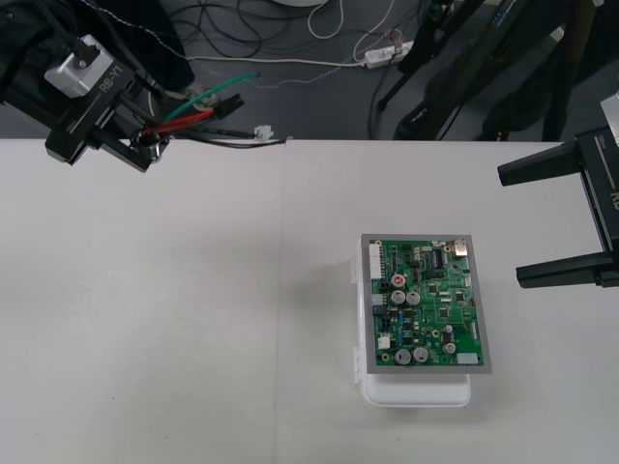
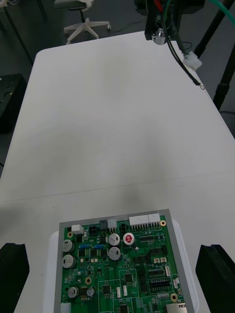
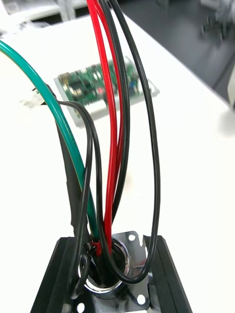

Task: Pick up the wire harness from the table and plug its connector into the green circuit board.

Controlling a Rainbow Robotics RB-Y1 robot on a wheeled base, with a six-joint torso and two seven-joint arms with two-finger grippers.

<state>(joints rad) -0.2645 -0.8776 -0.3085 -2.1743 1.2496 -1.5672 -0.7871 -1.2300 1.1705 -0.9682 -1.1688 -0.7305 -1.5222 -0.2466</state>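
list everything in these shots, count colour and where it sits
circuit board: one, green, on the table's right half
white base: one, white, under the circuit board
wire harness: one, red, green and black wires, held up over the table's far left corner, not plugged into the circuit board
metal socket: one, silver with a flange, at the harness end between the left fingers
table: one, plain light
floor cables: several, dark and white, on the dark floor beyond the far edge
left gripper: one, black fingers shut on the harness, far left corner
right gripper: one, black fingers open, at the table's right edge beside the circuit board
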